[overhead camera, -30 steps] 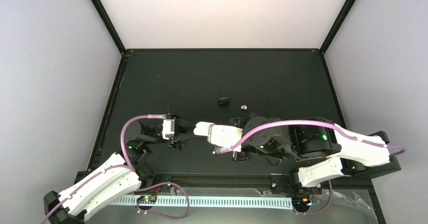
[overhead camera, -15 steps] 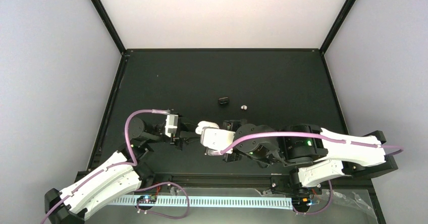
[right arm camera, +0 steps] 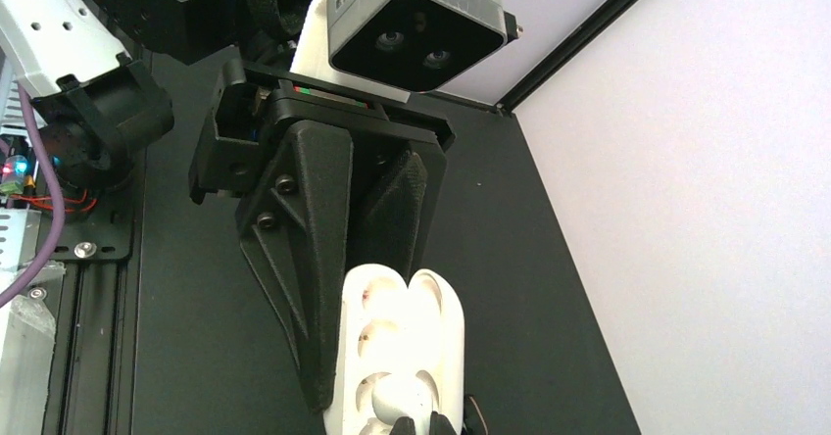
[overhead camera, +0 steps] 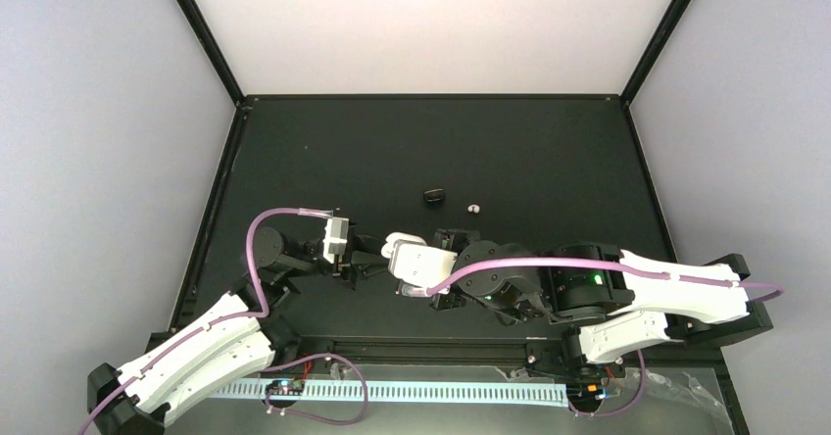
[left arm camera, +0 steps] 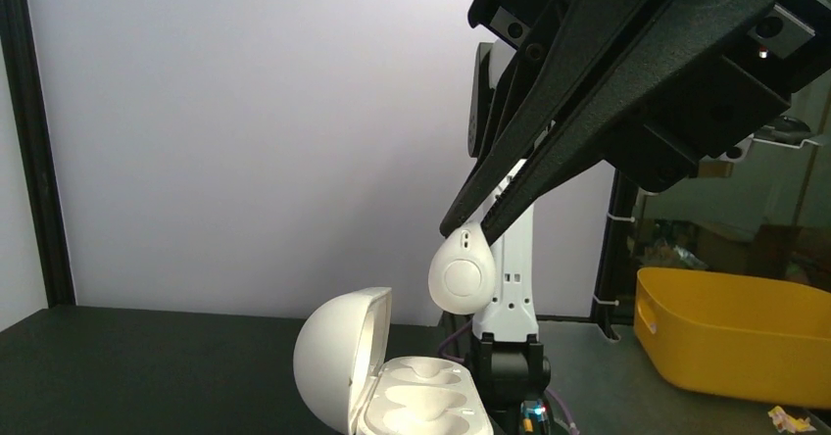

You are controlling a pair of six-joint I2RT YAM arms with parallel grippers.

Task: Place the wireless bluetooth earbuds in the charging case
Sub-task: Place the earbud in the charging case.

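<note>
Above the near worktop [overhead camera: 490,141], right gripper jaws pinch an earbud [left arm camera: 461,276] over the open case [left arm camera: 392,396] that the left gripper jaws grasp; misalignment could drop it.

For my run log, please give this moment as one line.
left hand: shut on open case | right hand: shut on white earbud | earbud: not yet in case

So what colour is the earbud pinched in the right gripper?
White; the earbud in the right gripper shows best in the left wrist view.
</note>
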